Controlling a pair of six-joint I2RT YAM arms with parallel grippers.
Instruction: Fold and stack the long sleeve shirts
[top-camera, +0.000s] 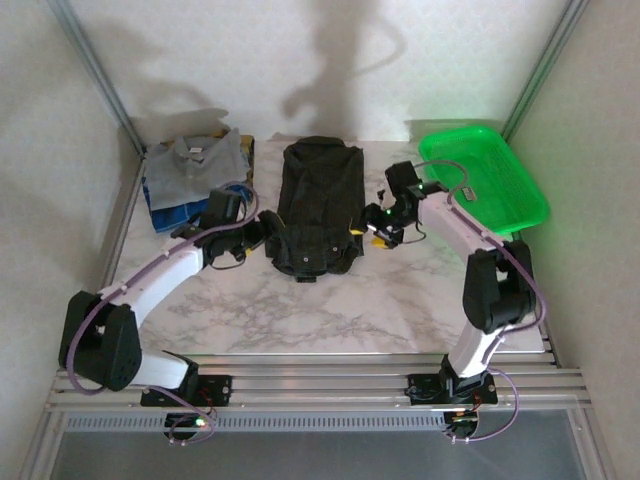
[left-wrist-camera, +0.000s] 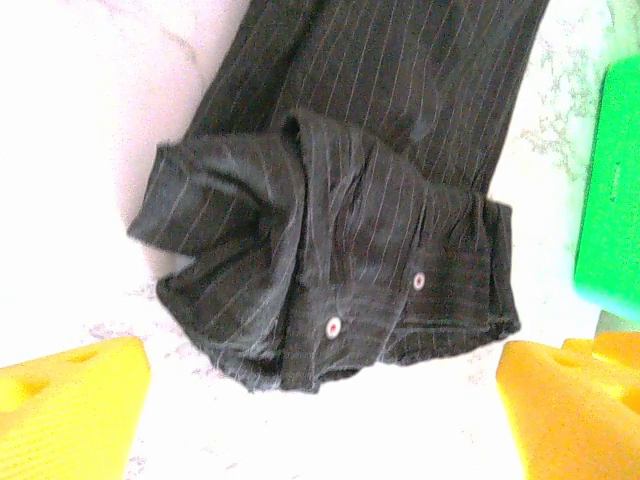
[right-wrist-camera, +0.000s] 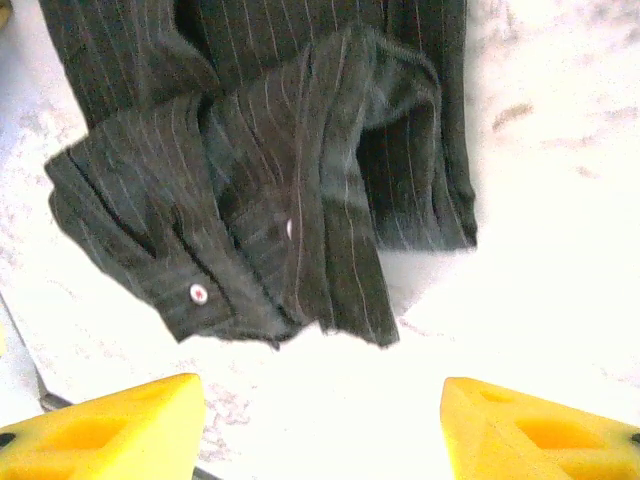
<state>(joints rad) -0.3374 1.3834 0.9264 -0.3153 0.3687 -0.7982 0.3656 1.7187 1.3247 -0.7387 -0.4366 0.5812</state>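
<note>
A dark pinstriped long sleeve shirt (top-camera: 318, 205) lies folded lengthwise at the table's middle. Its cuffed sleeve ends, with white buttons, bunch at the near end (left-wrist-camera: 360, 290) (right-wrist-camera: 250, 230). A grey-blue collared shirt (top-camera: 195, 160) rests folded at the back left. My left gripper (top-camera: 255, 238) (left-wrist-camera: 320, 410) is just off the dark shirt's near-left corner. It is open, its yellow fingers (left-wrist-camera: 75, 405) wide over bare marble. At the shirt's right edge my right gripper (top-camera: 375, 228) (right-wrist-camera: 320, 425) is open too, with nothing between its fingers (right-wrist-camera: 540, 430).
A bright green plastic basket (top-camera: 485, 180) (left-wrist-camera: 610, 190) stands at the back right, close behind the right arm. The grey-blue shirt lies on a blue patterned cloth (top-camera: 172, 215). Walls and metal frame posts close in the table on three sides.
</note>
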